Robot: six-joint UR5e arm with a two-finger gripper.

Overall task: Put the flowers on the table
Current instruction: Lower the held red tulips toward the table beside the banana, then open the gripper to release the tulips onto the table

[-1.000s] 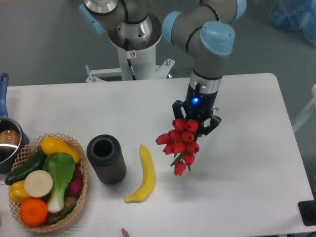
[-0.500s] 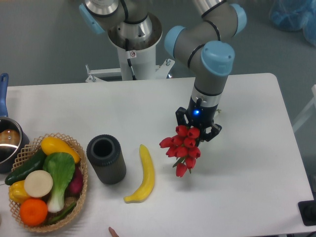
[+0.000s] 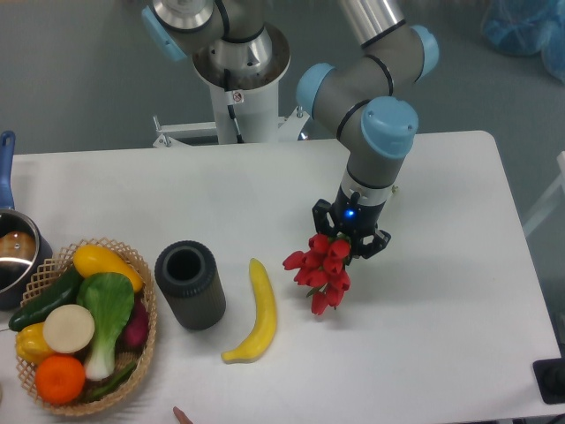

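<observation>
Nearest the camera, at the table's (image 3: 441, 353) front left corner, sits a woven basket (image 3: 150, 336) packed with produce: an orange (image 3: 60, 378) at the front, a pale round slice (image 3: 69, 328) above it, a leafy green vegetable (image 3: 108, 309), a dark cucumber (image 3: 44, 300) and yellow pieces (image 3: 99, 261). Just right of the basket stands a dark grey open-topped cylinder (image 3: 190, 284), upright, and right of that a banana (image 3: 253, 311) lies lengthwise on the white surface, apart from the cylinder. Further right, near the table's middle, the flowers (image 3: 320, 267) hang as a tight cluster of red tulip buds, their heads pointing toward the near left and close to the tabletop; whether the lowest bud touches the surface cannot be told. A little green shows among the buds, while the stems are hidden under the tool. Directly above and behind the buds, the black gripper (image 3: 350, 236), with a blue light glowing on its body, has its two fingers closed in around the stem end of the bunch, holding it. At the far left edge, a metal pot (image 3: 14, 256) with a blue handle sits partly out of view behind the basket. Beyond the table's far edge stands the arm's white pedestal (image 3: 238, 97).
</observation>
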